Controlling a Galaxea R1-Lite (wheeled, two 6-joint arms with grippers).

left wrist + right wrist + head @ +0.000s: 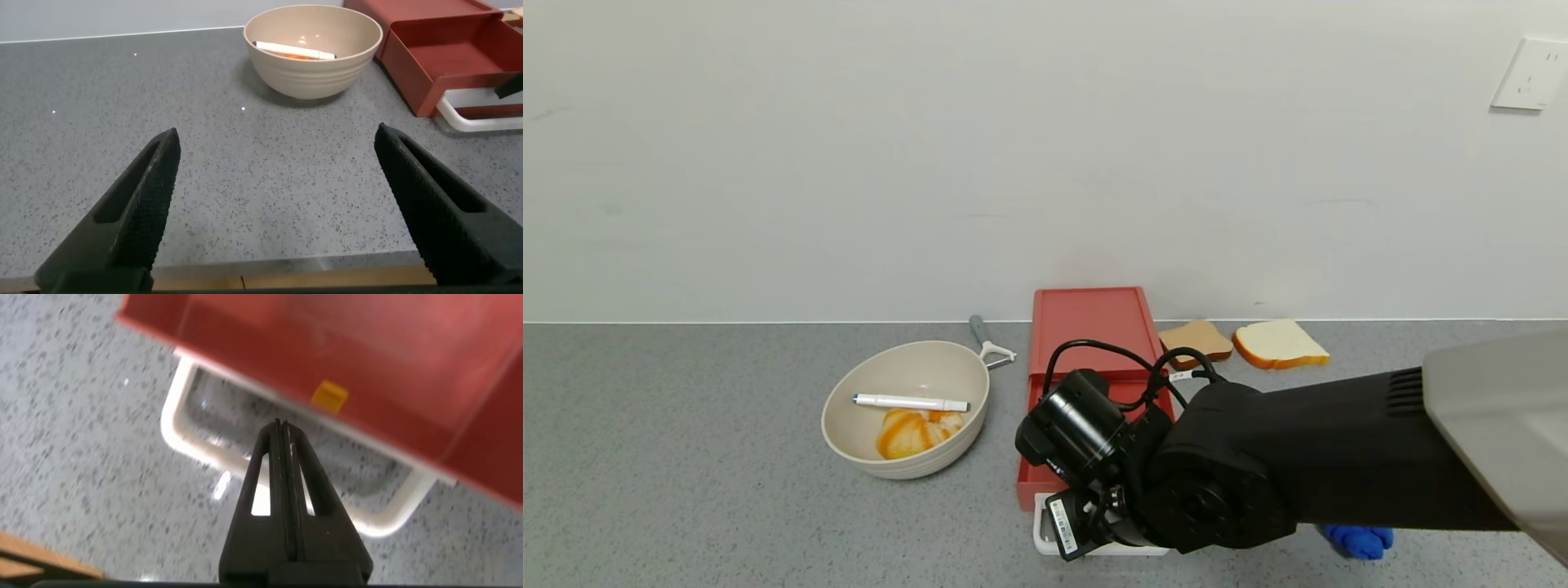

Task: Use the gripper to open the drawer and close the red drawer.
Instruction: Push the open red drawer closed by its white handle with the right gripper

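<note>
The red drawer (pixel 1094 384) sits on the grey worktop (pixel 686 490) just beside the bowl (pixel 907 420), its tray pulled out. The right claw (pixel 278 433), fingers pressed together, reaches inside the white handle (pixel 184 416). Opening looks done; closing remains. The left claw (pixel 278 204) hangs spread wide, well apart from the drawer.

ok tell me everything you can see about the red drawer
The drawer is a flat coral-red box, apparently plastic, lying on the grey speckled counter against the wall, between the beige bowl and two bread slices. Its tray is slid out toward the robot and looks empty. A white loop handle sticks out from the tray's front, where a small yellow tab shows. The right gripper, fingers shut, sits inside the loop. Whether it touches the handle is unclear.
</note>
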